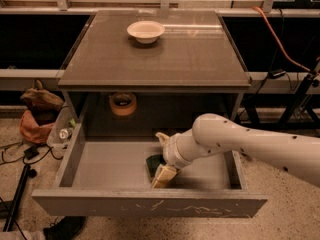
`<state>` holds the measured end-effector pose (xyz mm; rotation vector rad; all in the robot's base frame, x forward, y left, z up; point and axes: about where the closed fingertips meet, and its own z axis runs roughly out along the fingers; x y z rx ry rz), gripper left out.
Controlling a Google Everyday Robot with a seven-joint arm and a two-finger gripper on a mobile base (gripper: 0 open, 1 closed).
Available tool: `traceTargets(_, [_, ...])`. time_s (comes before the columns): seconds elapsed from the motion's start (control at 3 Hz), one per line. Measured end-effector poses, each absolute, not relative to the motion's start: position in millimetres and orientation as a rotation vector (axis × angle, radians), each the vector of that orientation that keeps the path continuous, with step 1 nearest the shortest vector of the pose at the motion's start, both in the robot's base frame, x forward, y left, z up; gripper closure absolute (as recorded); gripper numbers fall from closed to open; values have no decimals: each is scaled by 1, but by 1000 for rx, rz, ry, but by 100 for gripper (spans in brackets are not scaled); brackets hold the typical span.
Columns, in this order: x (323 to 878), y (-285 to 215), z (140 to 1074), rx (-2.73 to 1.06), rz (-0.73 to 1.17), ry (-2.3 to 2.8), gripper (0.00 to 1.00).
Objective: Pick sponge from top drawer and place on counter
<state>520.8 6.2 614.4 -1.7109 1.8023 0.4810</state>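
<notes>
The bench [150, 59] is the sponge's destination and carries only a white bowl [145, 31] near its back edge. Below it, the top drawer [110, 164] is pulled fully out so the arm [260, 144] can reach in from the right. A tape roll [123, 103] sits on the shelf behind. The sponge [152, 162] lies on the drawer floor near the front panel. The gripper [164, 176] is down against it, likely for the pick. It is released, not clenched.

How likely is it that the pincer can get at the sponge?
Probably yes: the top drawer stands open, nothing covers the sponge, and the pincer is down inside, right at it.
</notes>
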Motion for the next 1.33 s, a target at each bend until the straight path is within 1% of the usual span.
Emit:
traceTargets(0.33, [522, 3, 603, -1719, 500, 1811, 0])
traceTargets(0.67, [522, 3, 602, -1719, 500, 1811, 17])
traceTargets(1.33, [521, 3, 604, -1720, 503, 1815, 64])
